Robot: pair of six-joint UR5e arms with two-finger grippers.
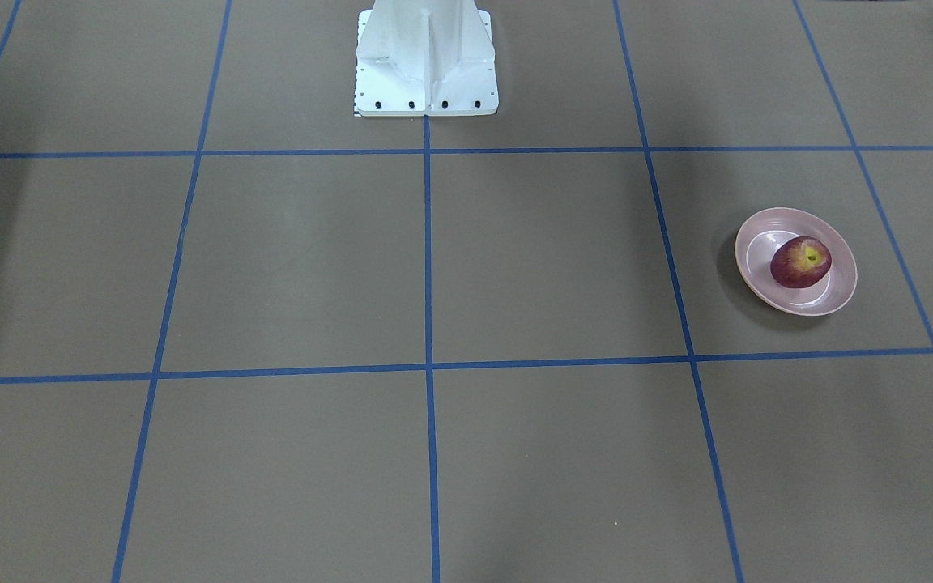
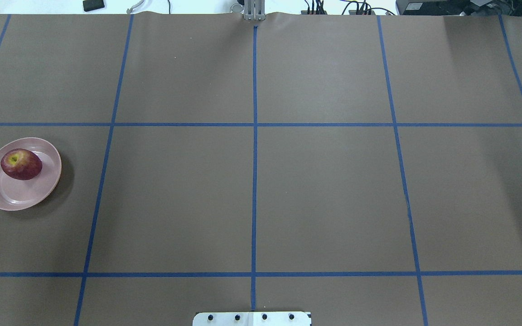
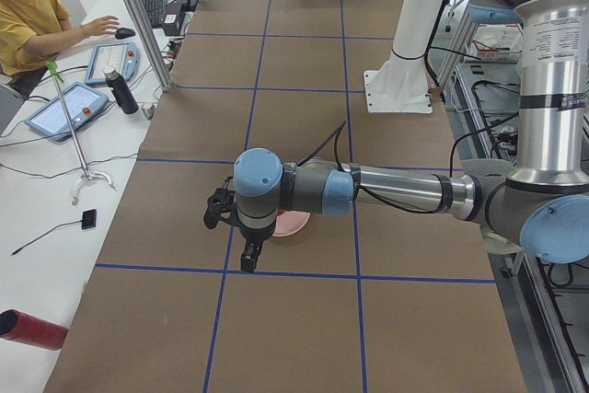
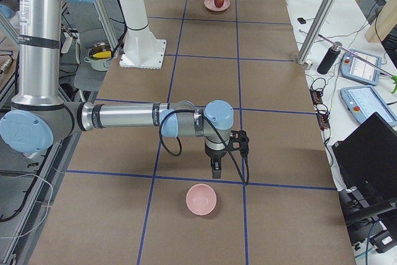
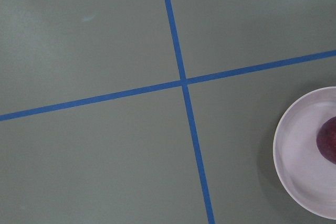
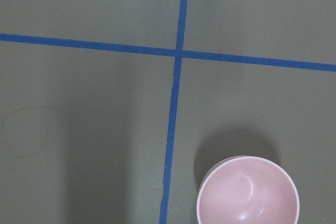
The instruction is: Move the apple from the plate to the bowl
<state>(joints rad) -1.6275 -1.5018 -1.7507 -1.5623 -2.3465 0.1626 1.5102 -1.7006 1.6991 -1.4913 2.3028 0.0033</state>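
At the robot's left end of the table (image 2: 324, 190), you have the apple (image 2: 21, 164) sitting on the pink plate (image 2: 14, 197), yellow stem patch facing up. The pink bowl (image 4: 201, 200) is at the opposite end, on the robot's right, well apart from the plate. It stands upright, and the right wrist view shows only its pink inside.

The left gripper (image 3: 248, 260) hangs pointing down over the table just beside the plate, clear of the apple. The left wrist hides part of the plate in the left side view. Only that side view catches the gripper, so you can't tell its finger gap.

The right gripper (image 4: 215, 170) hangs pointing down near the bowl, above a blue tape line (image 4: 279, 185), touching nothing. Again it shows only in a side view, so its gap can't be told.

The left wrist view has the plate at the right edge with a sliver of apple. The right wrist view has the bowl at bottom right.
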